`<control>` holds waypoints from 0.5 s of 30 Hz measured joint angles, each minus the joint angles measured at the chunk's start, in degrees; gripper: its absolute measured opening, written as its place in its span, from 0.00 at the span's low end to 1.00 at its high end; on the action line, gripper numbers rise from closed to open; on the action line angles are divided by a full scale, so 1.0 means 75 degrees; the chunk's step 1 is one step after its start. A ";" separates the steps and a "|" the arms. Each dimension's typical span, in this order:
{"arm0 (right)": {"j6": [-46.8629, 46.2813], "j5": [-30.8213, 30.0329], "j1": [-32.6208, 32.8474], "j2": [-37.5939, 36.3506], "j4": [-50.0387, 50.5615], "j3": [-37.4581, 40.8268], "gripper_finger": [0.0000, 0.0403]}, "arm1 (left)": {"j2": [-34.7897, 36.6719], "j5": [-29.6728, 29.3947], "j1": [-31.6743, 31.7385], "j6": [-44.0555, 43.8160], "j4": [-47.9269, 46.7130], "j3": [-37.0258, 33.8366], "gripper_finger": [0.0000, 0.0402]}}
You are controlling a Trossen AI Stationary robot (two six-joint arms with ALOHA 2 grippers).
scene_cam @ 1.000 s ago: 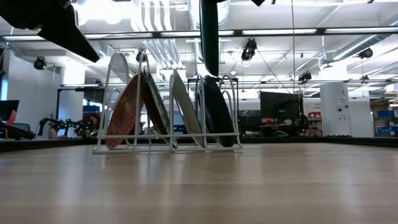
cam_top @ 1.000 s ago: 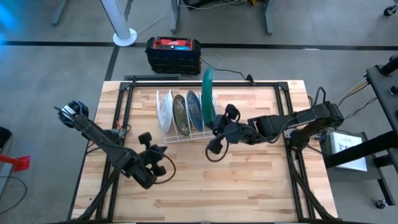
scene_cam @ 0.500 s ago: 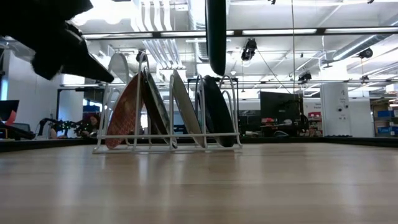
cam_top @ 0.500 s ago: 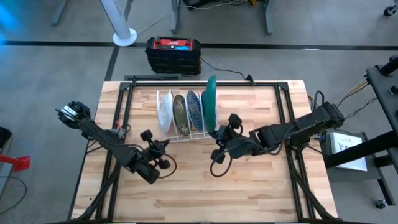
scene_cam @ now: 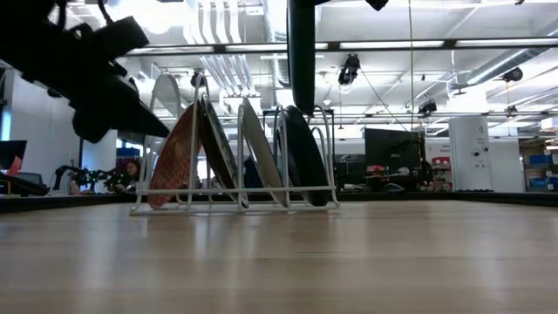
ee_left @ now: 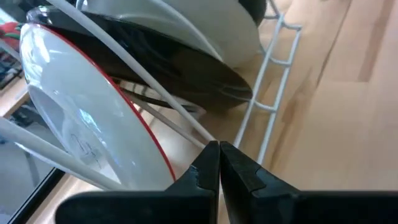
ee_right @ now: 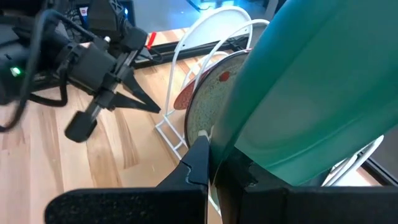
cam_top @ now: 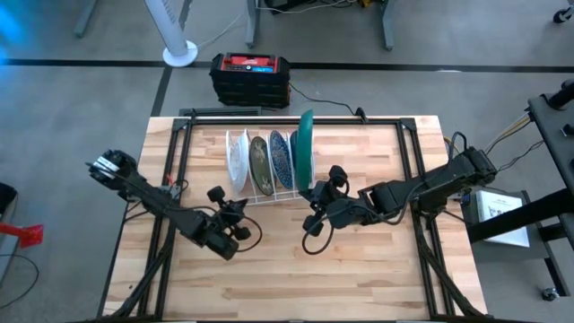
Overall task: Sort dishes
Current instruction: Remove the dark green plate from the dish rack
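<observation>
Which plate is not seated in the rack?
The green plate, gripped on edge by the right pincer above the white rack; the other plates lean in its slots.

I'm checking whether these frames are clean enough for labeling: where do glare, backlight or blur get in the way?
Low view: bright ceiling lights backlight the scene, so some plates and the left arm read as dark shapes. Left wrist view: window reflections glare on the red-rimmed plate, which is soft up close. Right wrist view: the green plate is close and blurred. High view: evenly lit, no strong shadows.
</observation>
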State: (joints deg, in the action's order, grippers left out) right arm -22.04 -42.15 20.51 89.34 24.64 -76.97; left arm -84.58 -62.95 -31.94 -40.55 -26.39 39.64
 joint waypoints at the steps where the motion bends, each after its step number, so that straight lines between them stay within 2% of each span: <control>1: 0.0003 -0.0003 0.0000 0.0000 -0.0004 0.0000 0.00 | -0.0093 -0.0007 0.0063 0.0003 0.0056 0.0000 0.00; 5: 0.0008 -0.0004 0.0000 0.0000 -0.0006 0.0000 0.00 | -0.0471 -0.0168 0.0271 -0.0020 0.0278 0.0000 0.00; 8: 0.0003 -0.0006 0.0000 0.0000 -0.0009 0.0004 0.00 | -0.0687 -0.0570 0.0311 -0.0128 0.0301 0.0010 0.00; 15: -0.0003 -0.0006 0.0000 0.0000 -0.0015 0.0044 0.00 | -0.0771 -0.1100 0.0510 -0.0369 0.0302 0.0128 0.00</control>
State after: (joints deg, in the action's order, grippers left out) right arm -22.06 -42.19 20.51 89.34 24.53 -76.64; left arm -90.37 -71.20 -28.11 -43.32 -24.12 40.60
